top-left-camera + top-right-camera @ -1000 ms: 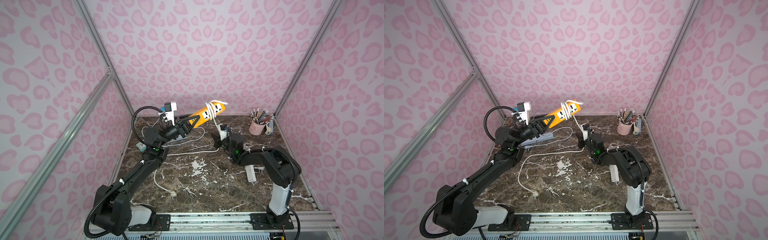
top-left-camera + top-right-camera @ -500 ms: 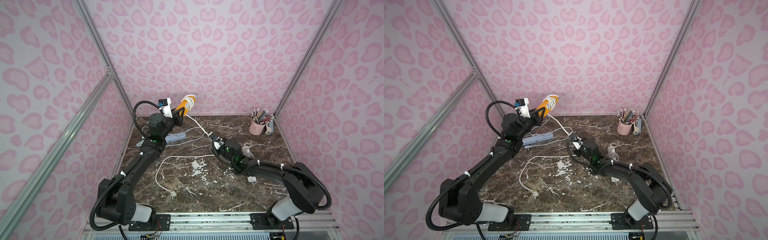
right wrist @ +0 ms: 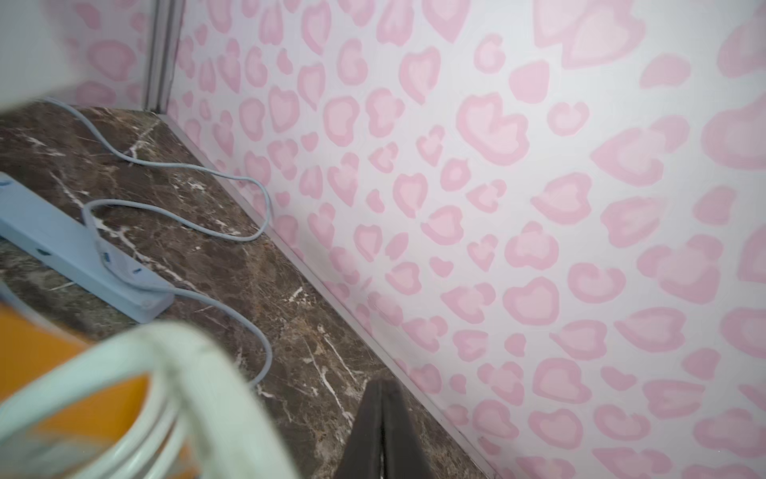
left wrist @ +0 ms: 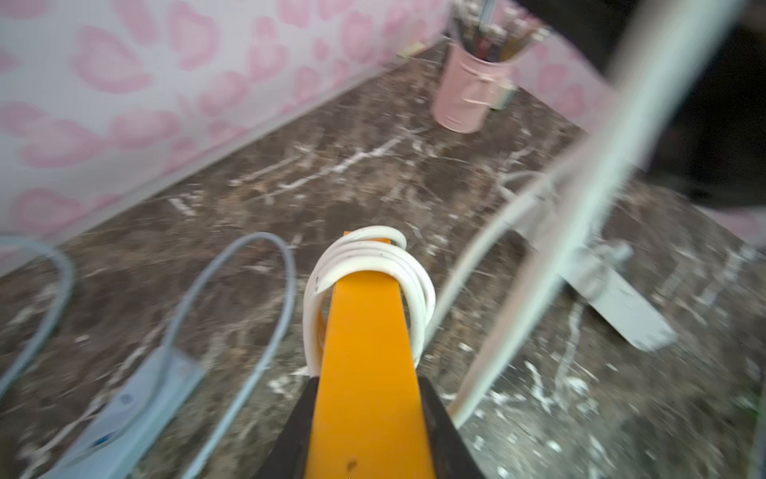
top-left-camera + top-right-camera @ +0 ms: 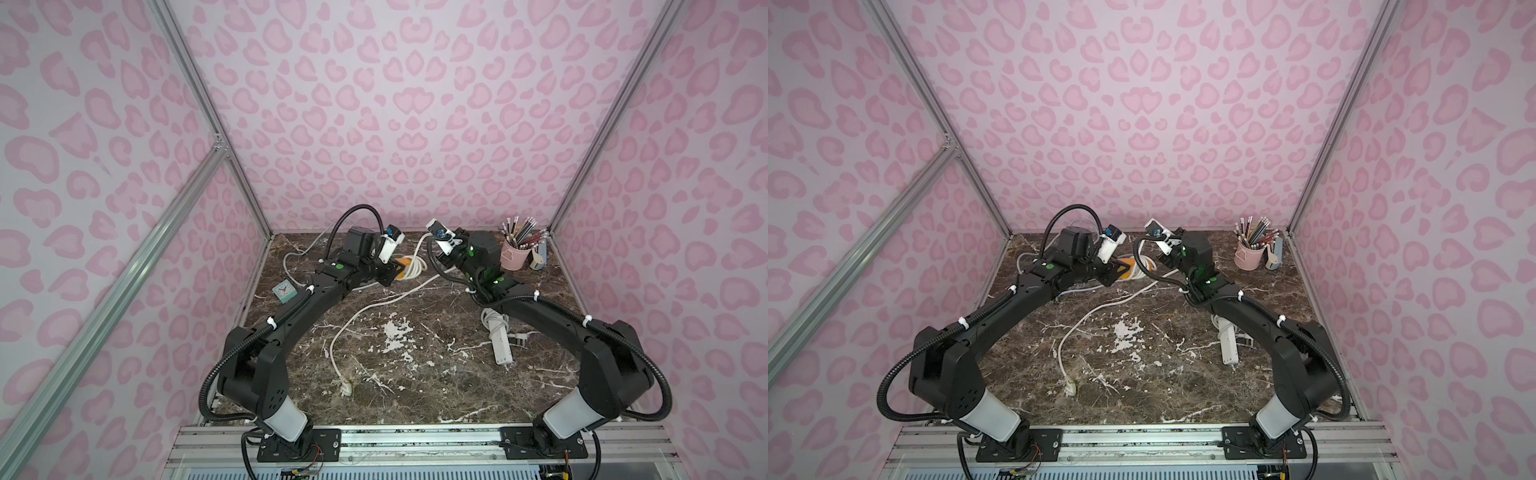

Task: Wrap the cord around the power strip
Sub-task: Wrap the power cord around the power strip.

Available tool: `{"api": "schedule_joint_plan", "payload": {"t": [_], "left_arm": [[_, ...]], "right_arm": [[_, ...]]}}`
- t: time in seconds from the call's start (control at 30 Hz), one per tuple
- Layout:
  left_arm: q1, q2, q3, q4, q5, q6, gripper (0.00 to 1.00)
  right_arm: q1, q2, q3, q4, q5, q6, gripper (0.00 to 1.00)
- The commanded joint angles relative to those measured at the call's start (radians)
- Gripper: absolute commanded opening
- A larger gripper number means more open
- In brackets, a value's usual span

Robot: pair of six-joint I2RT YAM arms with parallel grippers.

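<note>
Lowered from its raised tilt toward the back wall (image 5: 395,124) half a second ago, the orange power strip (image 5: 402,263) now sits low at the rear middle of the surface (image 5: 415,399). The right arm (image 5: 552,320), then stretched low across the centre, has drawn back and lifted its wrist beside the strip's wrapped end.

Nearest, both arm bases sit on the front rail (image 5: 415,440), one toward each front corner. Past them the front and middle of the surface lie open, crossed only by the loose white cord (image 5: 365,309), whose plug (image 5: 345,388) rests left of centre. On the right a white strip (image 5: 500,345) lies under the right arm, apart from the right edge. A small clock (image 5: 284,289) stands close to the left edge.

The left arm (image 5: 299,316) and the right arm both arch up from their bases and lean inward, their wrists near each other at the back. The left pincer (image 4: 367,381) is clamped on the power strip's near end, one finger on each long side. Several turns of cord ring the far end. The right pincer (image 3: 380,387) has its fingers pressed together, pointing at the foot of the back wall; whether cord is pinched there cannot be told.

Behind the left arm a blue-grey strip (image 3: 74,257) lies near the back wall. A pink cup (image 5: 515,255) of pencils stands in the far right corner.
</note>
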Motion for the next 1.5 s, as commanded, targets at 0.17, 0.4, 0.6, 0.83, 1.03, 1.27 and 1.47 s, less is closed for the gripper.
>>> {"api": "schedule_joint_plan", "payload": {"t": [0.17, 0.4, 0.6, 0.83, 1.03, 1.27, 1.47], "left_arm": [[-0.032, -0.159, -0.142, 0.223, 0.625, -0.104, 0.03], [0.004, -0.212, -0.253, 0.73, 0.719, -0.472, 0.03], [0.046, -0.236, -0.308, 1.049, 0.664, -0.727, 0.03], [0.063, -0.261, -0.301, 1.052, 0.57, -0.767, 0.03], [0.067, -0.271, -0.294, 1.094, 0.522, -0.807, 0.03], [0.083, -0.262, -0.324, 1.249, 0.423, -0.929, 0.03], [0.083, -0.257, -0.32, 1.27, 0.391, -0.946, 0.03]], "right_arm": [[-0.113, 0.207, 0.21, -0.115, -0.309, 0.123, 0.0], [-0.159, 0.27, 0.139, 0.075, -0.601, 0.399, 0.0], [-0.164, 0.262, -0.025, 0.249, -0.641, 0.541, 0.3], [-0.186, 0.234, -0.17, 0.461, -0.621, 0.745, 0.43], [-0.138, 0.225, -0.26, 0.552, -0.462, 0.892, 0.46], [-0.054, 0.21, -0.374, 0.674, -0.312, 0.997, 0.5], [-0.003, 0.236, -0.39, 0.693, -0.228, 1.024, 0.4]]}}
